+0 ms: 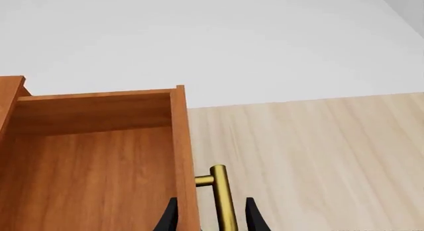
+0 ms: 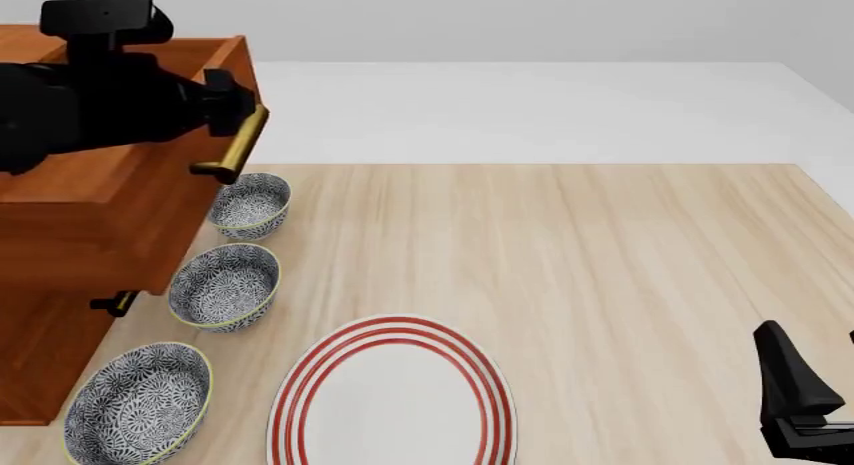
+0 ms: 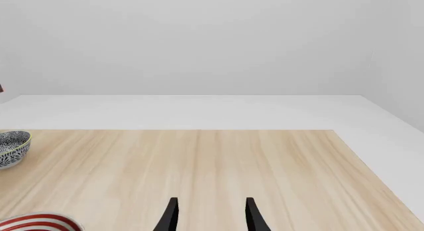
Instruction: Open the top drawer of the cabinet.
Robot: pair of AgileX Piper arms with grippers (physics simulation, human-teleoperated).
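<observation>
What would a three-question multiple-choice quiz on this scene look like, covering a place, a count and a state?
1. Where is the left claw?
A. Over the plate
B. At the top drawer's brass handle
C. Inside a bowl

2. How many patterned bowls stand beside the cabinet?
A. One
B. Two
C. Three

3. What state is the top drawer in?
A. Pulled out
B. Fully closed
C. Lying on the table

Answers:
1 B: the left wrist view shows the brass handle between the claw's fingers.
2 C: the front view shows the far bowl, the middle bowl and the near bowl in a row.
3 A: its hollow inside shows from above.
</observation>
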